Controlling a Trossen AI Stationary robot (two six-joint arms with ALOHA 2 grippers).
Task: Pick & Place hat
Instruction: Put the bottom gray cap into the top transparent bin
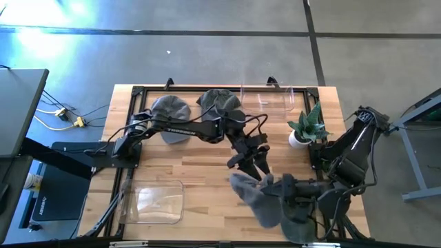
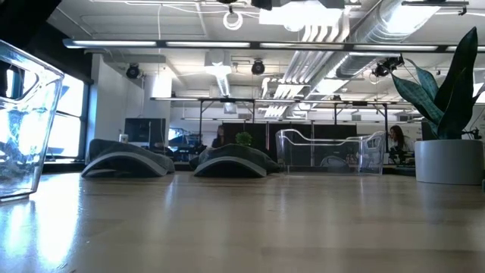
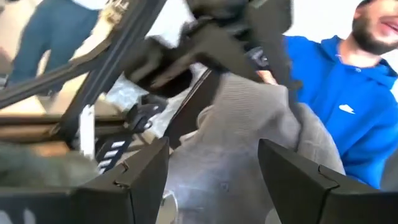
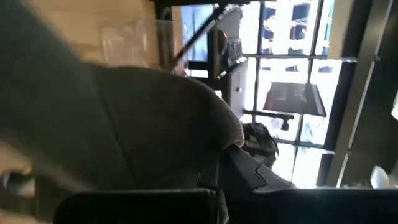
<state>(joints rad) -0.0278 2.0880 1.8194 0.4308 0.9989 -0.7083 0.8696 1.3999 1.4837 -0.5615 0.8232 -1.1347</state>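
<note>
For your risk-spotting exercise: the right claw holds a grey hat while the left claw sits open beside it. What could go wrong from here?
1. The grey hat hangs from the shut right claw by one side only, so it may slip or sag.
2. The open left claw is close to the hat and could snag the cloth.
3. The potted plant stands near the right arm and might be knocked.

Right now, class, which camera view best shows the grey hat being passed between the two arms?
The high view: the whole hat shows between the open left claw and the shut right claw. Both wrist views show blurred close fabric. The low view misses it.
</note>
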